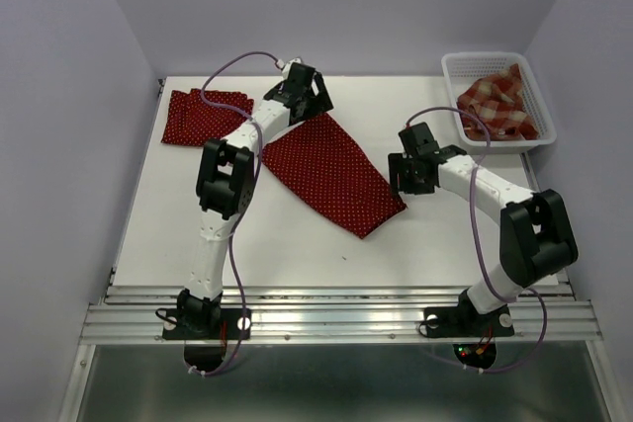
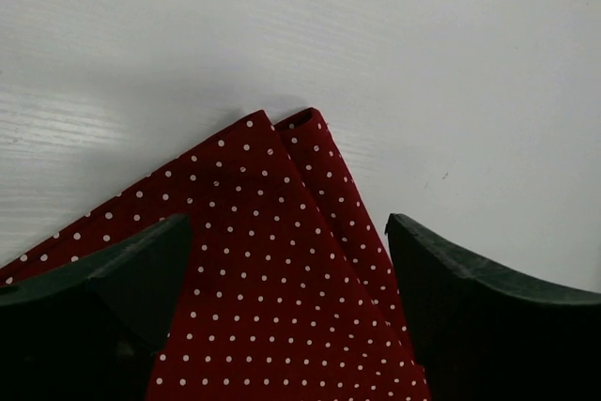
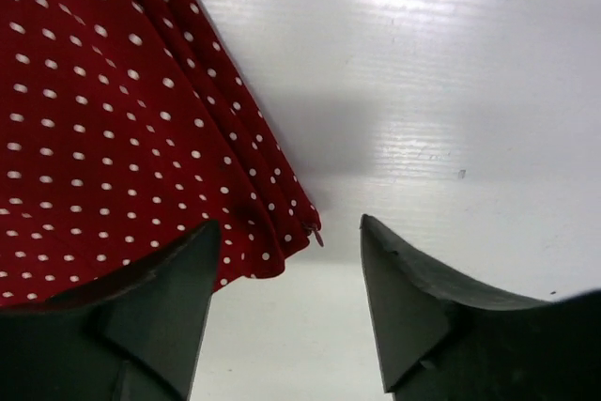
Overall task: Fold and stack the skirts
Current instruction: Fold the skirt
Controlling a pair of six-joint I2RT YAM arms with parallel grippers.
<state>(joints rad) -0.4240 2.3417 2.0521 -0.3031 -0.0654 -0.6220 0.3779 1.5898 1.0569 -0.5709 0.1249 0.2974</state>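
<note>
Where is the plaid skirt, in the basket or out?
In. The plaid skirt lies bunched up inside the white basket, far right.

No text, label, brand, number or sign could be read in any of the three views.

A dark red skirt with white polka dots (image 3: 113, 129) was seen spread across the white table (image 3: 441, 82). Its corner was found just inside the gap of the right gripper (image 3: 288, 232), whose dark fingers (image 3: 160, 316) were held apart, one placed over the cloth.
</note>
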